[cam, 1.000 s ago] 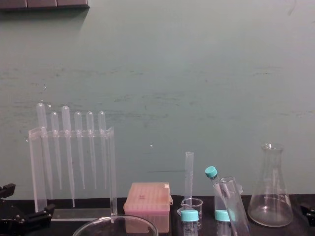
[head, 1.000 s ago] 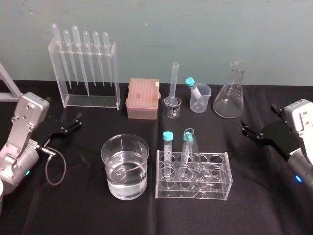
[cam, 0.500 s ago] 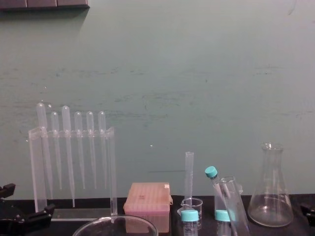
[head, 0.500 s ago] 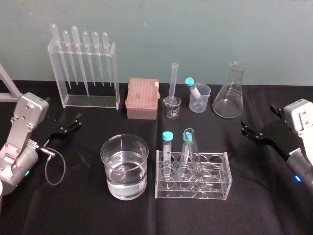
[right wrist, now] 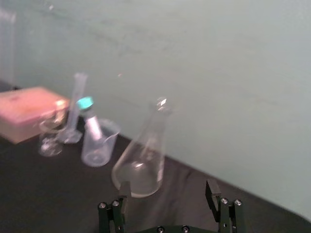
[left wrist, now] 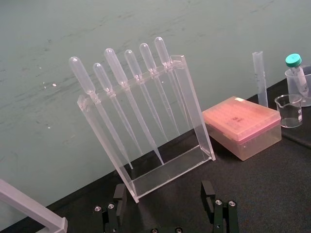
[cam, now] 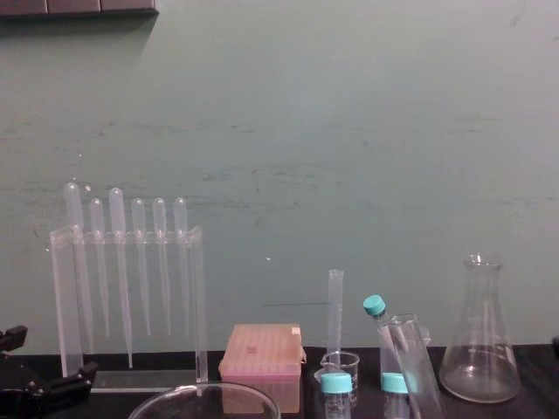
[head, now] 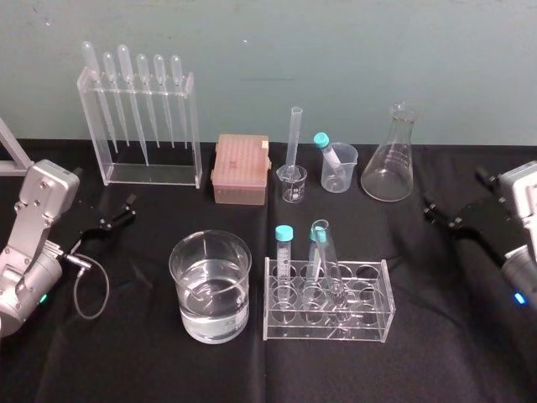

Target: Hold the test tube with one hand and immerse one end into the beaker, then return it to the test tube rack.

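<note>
- The test tube point(head: 328, 260) stands tilted in the clear test tube rack point(head: 327, 329), lower centre of the head view. Nothing grips it.
- The beaker point(head: 178, 285), part full of clear liquid, sits just left of the rack on the black surface, so I judge the dip to be a short carry.
- My left tool point(left wrist: 164, 194) hovers at the left edge of the head view, fingers apart and empty, facing the pipette stand point(left wrist: 146, 145).
- My right tool point(right wrist: 167, 190) hangs at the right edge, fingers apart and empty, facing the conical flask point(right wrist: 141, 160), well apart from the rack.
- I judge my right arm has just begun to move. A teal-capped tube point(head: 286, 252) crowds the rack, so I would grasp high, near the rim.
</note>
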`<move>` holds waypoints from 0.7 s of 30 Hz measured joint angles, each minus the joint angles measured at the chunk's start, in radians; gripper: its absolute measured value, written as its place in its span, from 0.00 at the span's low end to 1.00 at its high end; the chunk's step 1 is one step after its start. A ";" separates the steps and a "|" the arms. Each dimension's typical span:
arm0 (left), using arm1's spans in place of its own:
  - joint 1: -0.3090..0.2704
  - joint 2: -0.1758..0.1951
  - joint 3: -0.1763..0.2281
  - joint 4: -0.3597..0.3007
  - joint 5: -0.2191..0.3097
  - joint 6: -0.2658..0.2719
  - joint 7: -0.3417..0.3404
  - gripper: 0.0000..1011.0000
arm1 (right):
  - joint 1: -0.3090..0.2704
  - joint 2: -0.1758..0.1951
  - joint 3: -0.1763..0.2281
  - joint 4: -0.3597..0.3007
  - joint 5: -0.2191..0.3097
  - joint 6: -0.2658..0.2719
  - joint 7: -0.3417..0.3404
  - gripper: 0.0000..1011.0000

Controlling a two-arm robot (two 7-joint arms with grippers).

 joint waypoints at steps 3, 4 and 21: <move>0.000 0.000 0.000 0.000 0.000 0.000 0.000 0.99 | -0.003 0.005 0.026 -0.018 -0.007 -0.015 -0.011 0.99; 0.000 0.000 0.000 0.000 0.000 0.000 0.000 0.99 | -0.002 0.006 0.031 -0.023 -0.010 -0.019 -0.012 0.99; 0.000 0.000 0.000 0.000 0.000 0.000 0.000 0.99 | 0.144 -0.023 0.038 -0.116 0.006 -0.137 0.184 0.99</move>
